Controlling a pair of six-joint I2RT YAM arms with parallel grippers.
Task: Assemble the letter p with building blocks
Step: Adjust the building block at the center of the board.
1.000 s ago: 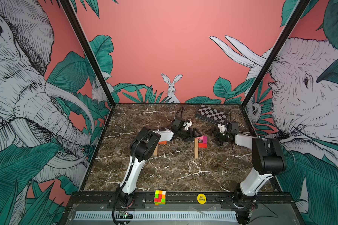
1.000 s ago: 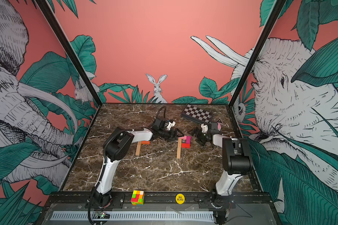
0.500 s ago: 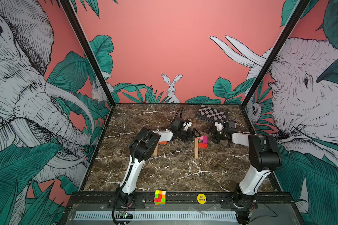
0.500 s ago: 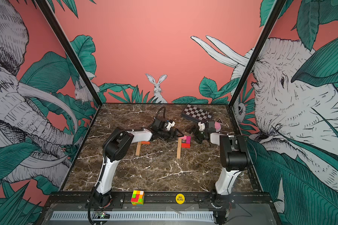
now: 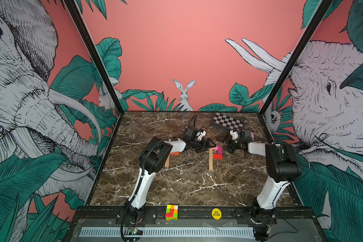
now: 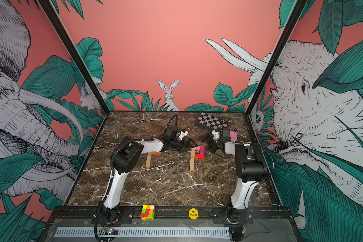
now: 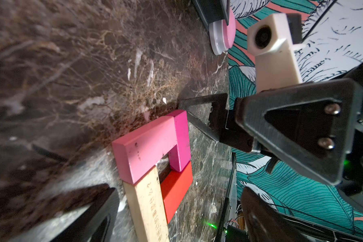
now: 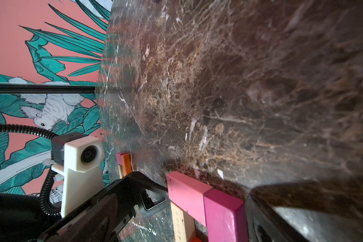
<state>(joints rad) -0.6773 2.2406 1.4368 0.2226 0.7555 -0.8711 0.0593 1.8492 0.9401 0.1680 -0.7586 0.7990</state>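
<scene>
Beside the pink, magenta, red and tan wooden block letter (image 5: 219, 150), the open right jaws had edged nearer, the open left jaws unmoved; assembly appeared complete.

My left arm (image 5: 155, 156) stands up from its base, bends at the elbow and stretches low toward the right, and my left gripper (image 5: 211, 145) at its end has the jaws spread wide. My right arm (image 5: 281, 162) makes the mirror of this, bending at the elbow and stretching low toward the left, and my right gripper (image 5: 224, 144) is also spread wide. The two grippers point at each other, tips near but apart, as both top views and both wrist views show.
</scene>
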